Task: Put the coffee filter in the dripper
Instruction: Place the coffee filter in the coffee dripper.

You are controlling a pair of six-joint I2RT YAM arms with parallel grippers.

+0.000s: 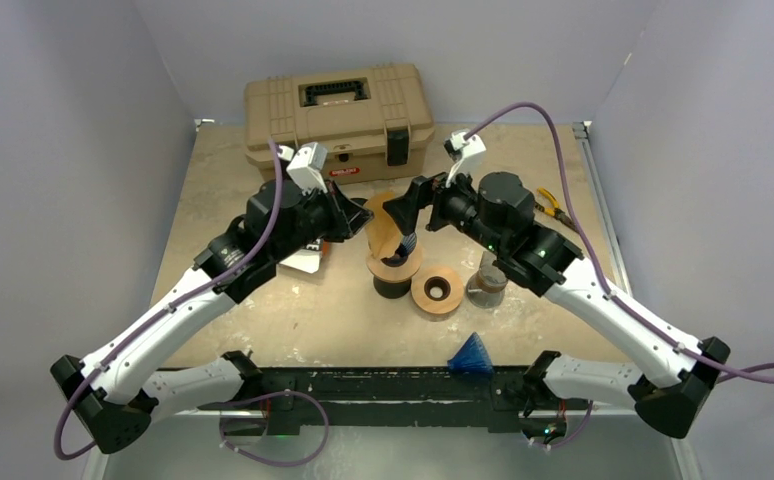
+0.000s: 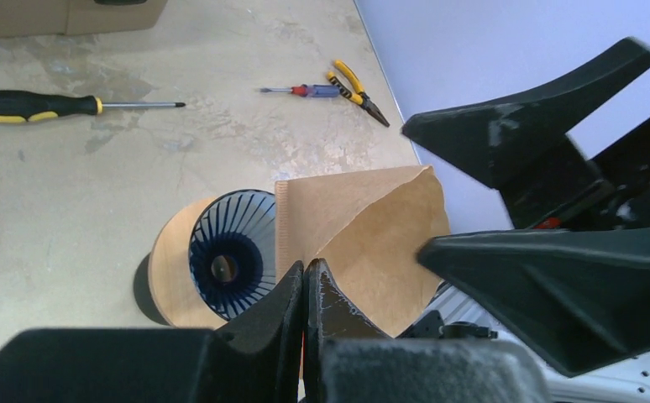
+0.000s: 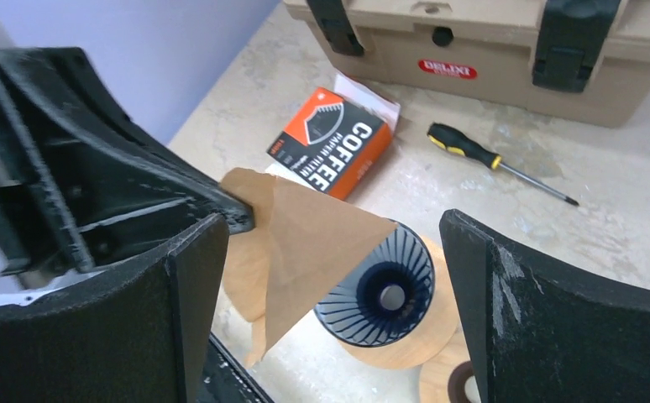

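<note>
The brown paper coffee filter [image 2: 364,239] is being pinched at its edge by the left gripper [image 2: 306,270], whose two black fingers are being pressed together on the paper. The filter is being held in the air, partly unfolded, just above and beside the dark blue ribbed dripper [image 2: 229,264]. In the left wrist view, the filter's straight seam edge is being shown overlapping the dripper's rim. The filter is not yet being seated in the cone. The dripper is being carried upright in a round wooden collar [image 2: 166,269] over the beige table [image 2: 70,193].

The right gripper [image 3: 334,222] is being held with its fingers spread wide, and nothing is being gripped by it. In the right wrist view, the filter and the dripper are being framed between these fingers. Whether the paper is being touched by either finger cannot be told.

An orange and black packet marked COFFEE [image 3: 330,143] is being shown lying near the tan plastic toolbox [image 3: 490,50]. A black and yellow handled screwdriver [image 3: 464,147] is being shown lying in front of the toolbox.
</note>
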